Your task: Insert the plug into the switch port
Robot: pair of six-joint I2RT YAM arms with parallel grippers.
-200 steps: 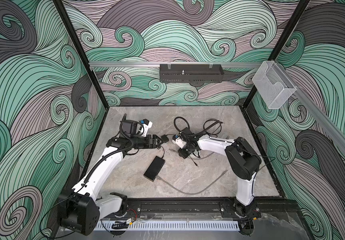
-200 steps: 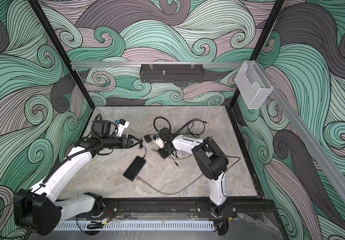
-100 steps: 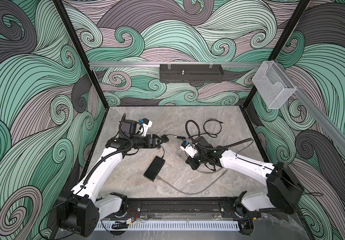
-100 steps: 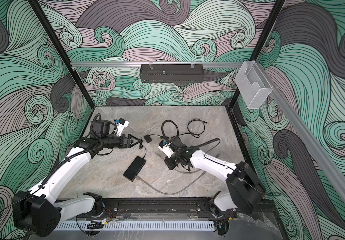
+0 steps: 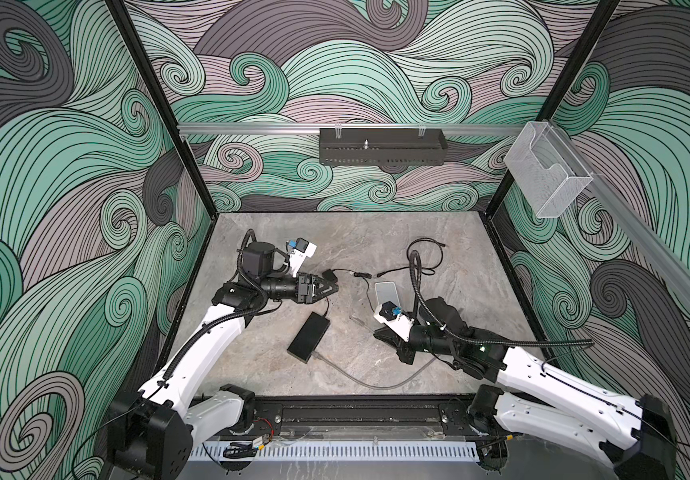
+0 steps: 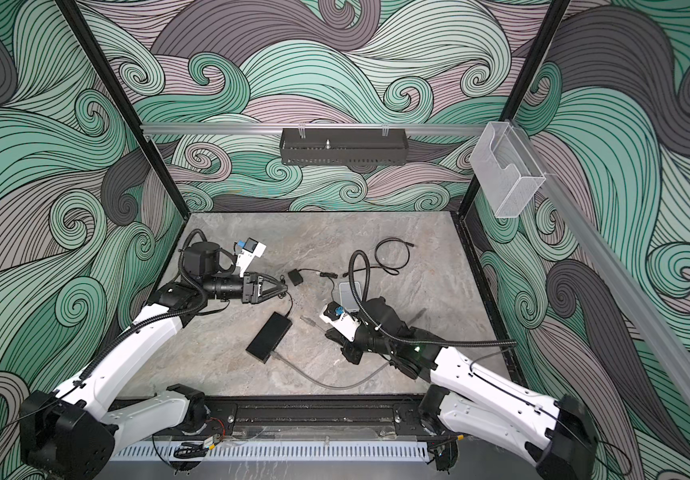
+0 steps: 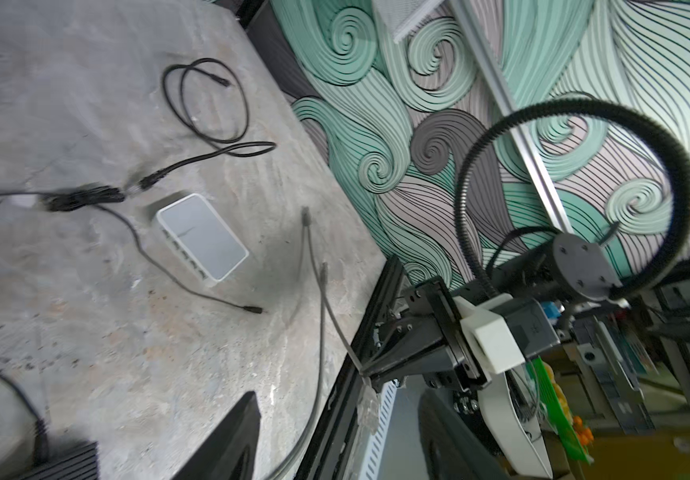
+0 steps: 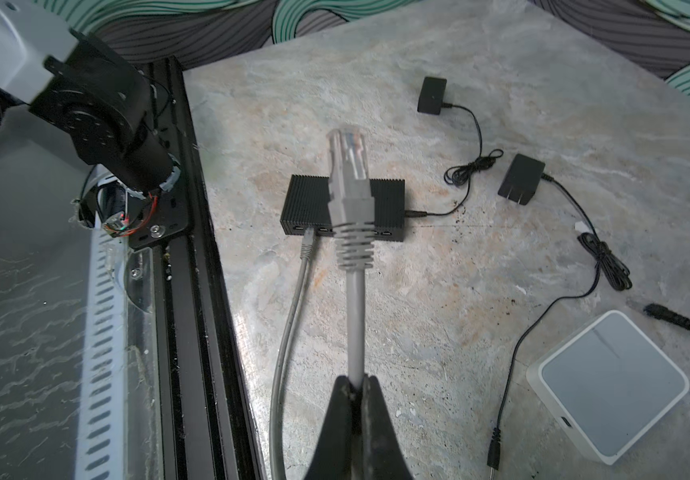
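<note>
My right gripper (image 8: 355, 382) is shut on a grey network cable just behind its clear plug (image 8: 348, 153), which hangs above the table in both top views (image 5: 356, 320). The cable's other end sits in a port of a black ribbed box (image 8: 310, 195), flat at mid-table (image 5: 309, 337). A white box (image 5: 387, 293) with a row of ports along one side (image 7: 200, 241) lies just beyond the right gripper (image 5: 376, 331). Which box is the switch I cannot tell. My left gripper (image 5: 333, 286) hovers open over the left middle of the table, holding nothing.
Two small black power adapters (image 8: 432, 95) (image 8: 520, 178) trail thin cords across the table. A loose loop of black cable (image 5: 426, 257) lies toward the back right. The grey cable (image 5: 376, 384) arcs along the front edge beside the black rail (image 5: 356, 415).
The right arm swung back from over the white box toward the front right, carrying the plug and uncovering the box. The left gripper rose and shifted a little and its jaws narrowed a little.
</note>
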